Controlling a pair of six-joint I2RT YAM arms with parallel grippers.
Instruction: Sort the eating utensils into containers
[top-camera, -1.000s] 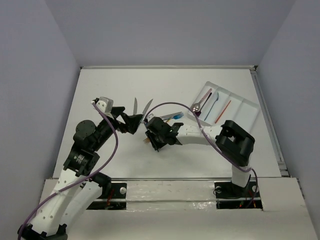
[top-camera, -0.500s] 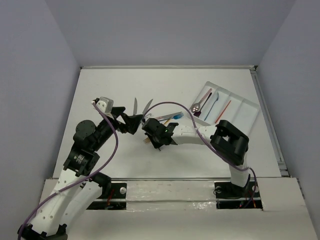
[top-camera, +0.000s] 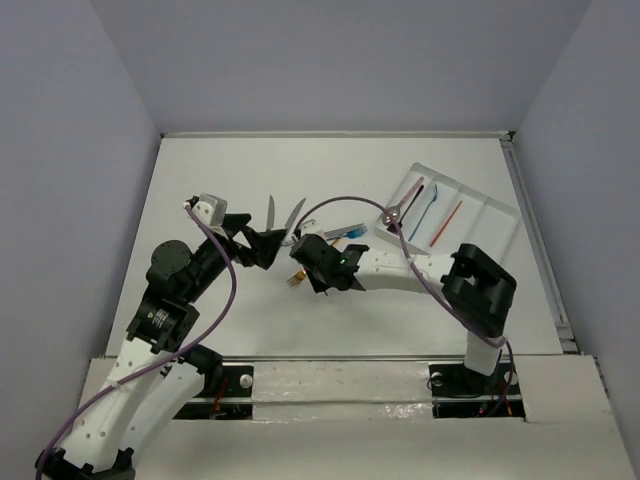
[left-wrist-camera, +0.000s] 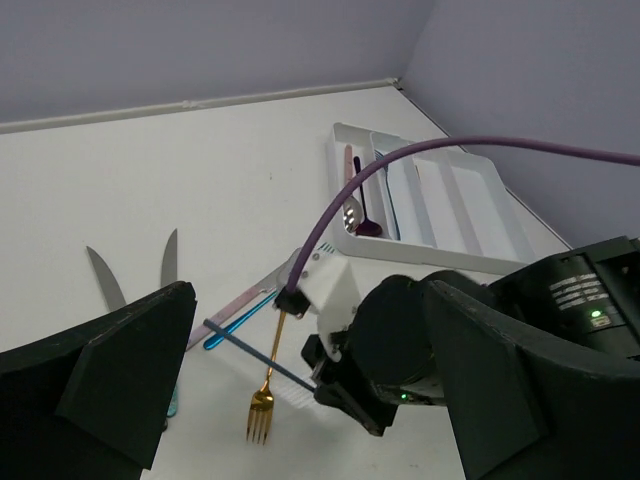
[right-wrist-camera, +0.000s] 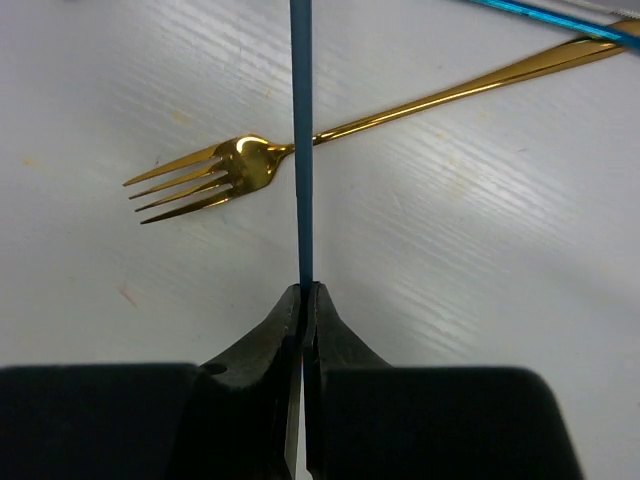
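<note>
A white table (top-camera: 350, 170), faintly streaked where it is seen close up, is enclosed by plain pale lilac-grey walls (top-camera: 350, 60). The white tray (top-camera: 488, 218) is set askew at the table's far right, and a pink-handled spoon (left-wrist-camera: 348, 185), a red piece (top-camera: 447, 222) and other cutlery are laid in its narrow compartments. Near the table's middle, a slim blue utensil (right-wrist-camera: 301, 150) is clamped between the closed jaws of the right gripper (right-wrist-camera: 303, 292) and is held across the gold fork (right-wrist-camera: 240, 165), which lies flat. Two silver knives (top-camera: 270, 212) are left on the table beyond the left gripper (top-camera: 268, 245), whose fingers are spread wide with nothing between them. White print on a dark arm label (left-wrist-camera: 580, 295) is too small to be read.
</note>
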